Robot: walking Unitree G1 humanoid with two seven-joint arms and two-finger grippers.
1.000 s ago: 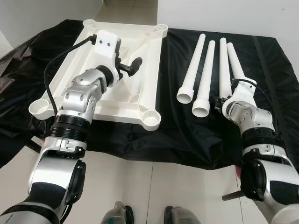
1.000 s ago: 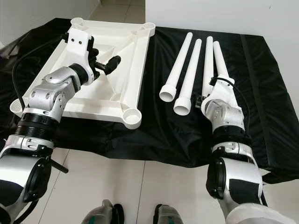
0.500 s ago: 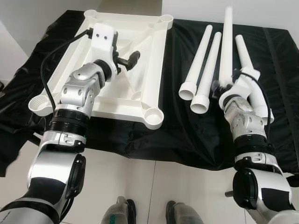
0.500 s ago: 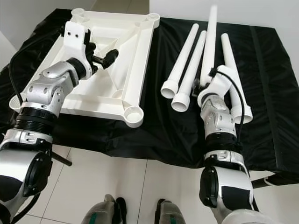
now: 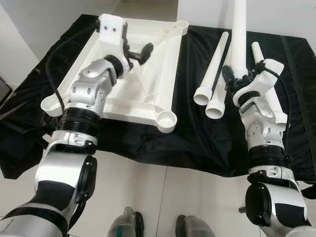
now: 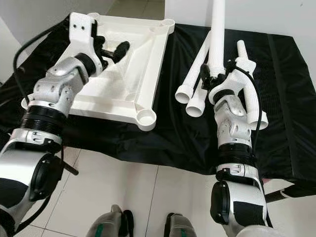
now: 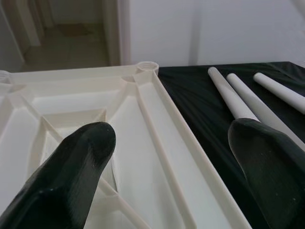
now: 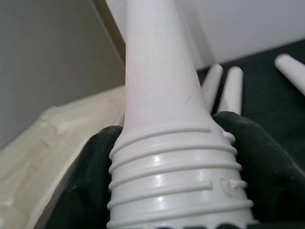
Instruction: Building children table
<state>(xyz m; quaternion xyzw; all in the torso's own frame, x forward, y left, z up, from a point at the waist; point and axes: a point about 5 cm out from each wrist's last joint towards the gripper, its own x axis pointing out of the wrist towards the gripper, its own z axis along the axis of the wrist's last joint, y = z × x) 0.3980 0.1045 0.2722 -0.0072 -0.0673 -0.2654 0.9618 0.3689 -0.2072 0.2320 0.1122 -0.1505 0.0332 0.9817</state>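
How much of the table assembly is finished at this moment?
No leg is fitted yet: the upside-down tabletop has bare corner sockets. In hand: the right gripper holds one leg by its threaded end. The left gripper hovers open over the tabletop. Three legs lie on the black cloth.

Silver jointed arms (black cables), black-fingered claws

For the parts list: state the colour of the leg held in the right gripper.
White; the table leg shows best in the right wrist view.
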